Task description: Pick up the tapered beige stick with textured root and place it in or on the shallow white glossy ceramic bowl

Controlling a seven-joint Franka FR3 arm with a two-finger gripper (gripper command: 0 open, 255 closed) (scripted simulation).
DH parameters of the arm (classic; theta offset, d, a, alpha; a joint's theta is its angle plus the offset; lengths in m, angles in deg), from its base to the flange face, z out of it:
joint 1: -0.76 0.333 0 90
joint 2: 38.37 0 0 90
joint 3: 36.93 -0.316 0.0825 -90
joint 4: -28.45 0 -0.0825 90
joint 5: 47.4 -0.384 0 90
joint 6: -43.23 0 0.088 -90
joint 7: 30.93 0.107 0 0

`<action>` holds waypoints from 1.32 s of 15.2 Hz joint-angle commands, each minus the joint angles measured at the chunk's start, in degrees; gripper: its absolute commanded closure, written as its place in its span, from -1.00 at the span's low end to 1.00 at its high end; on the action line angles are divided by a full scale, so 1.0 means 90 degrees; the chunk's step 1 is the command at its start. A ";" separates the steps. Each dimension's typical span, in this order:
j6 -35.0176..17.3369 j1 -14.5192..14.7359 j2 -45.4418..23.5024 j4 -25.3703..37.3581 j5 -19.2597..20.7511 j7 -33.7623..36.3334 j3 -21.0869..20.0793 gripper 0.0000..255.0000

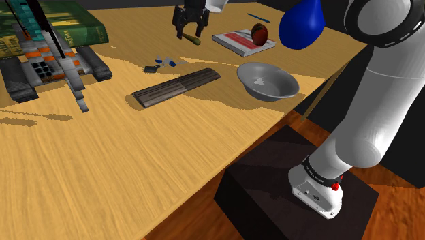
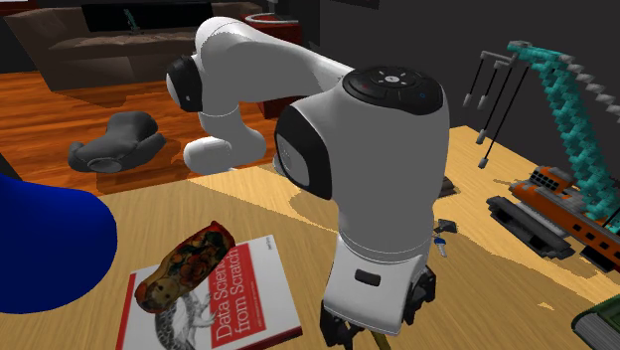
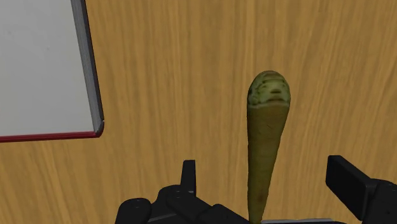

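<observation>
The tapered stick (image 3: 267, 137) is olive-beige with a knobbly, textured root end and lies flat on the wooden table (image 1: 136, 157). My gripper (image 3: 270, 184) hangs just above it, open, with the thin end between the fingers (image 3: 350, 181), which do not touch it. In the shoulder view the gripper (image 1: 189, 34) is at the table's far side, directly over the stick (image 1: 196, 40). The shallow bowl (image 1: 272, 87), drawn grey-white, sits empty near the table's edge on the shoulder view's right, well apart from the gripper.
A white book (image 1: 238, 41) with a mottled reddish-brown lump (image 1: 259, 32) on it lies beside the stick. A dark ridged bar (image 1: 177, 86), a toy crane (image 1: 48, 65), small bits (image 1: 160, 63) and a big blue shape (image 1: 302, 24) are also there.
</observation>
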 commanded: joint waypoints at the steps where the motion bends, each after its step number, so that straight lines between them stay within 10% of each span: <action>1: -0.0003 0.0000 0.0001 -0.0003 0.0000 0.0000 0.0000 -1.00; 2: -0.0001 0.0000 0.0000 -0.0001 0.0000 0.0000 0.0000 -1.00; 3: -0.0001 0.0000 0.0000 -0.0001 0.0000 0.0000 0.0000 1.00; 20: 0.0771 0.0043 -0.0178 0.0949 0.0036 0.0043 -0.0005 1.00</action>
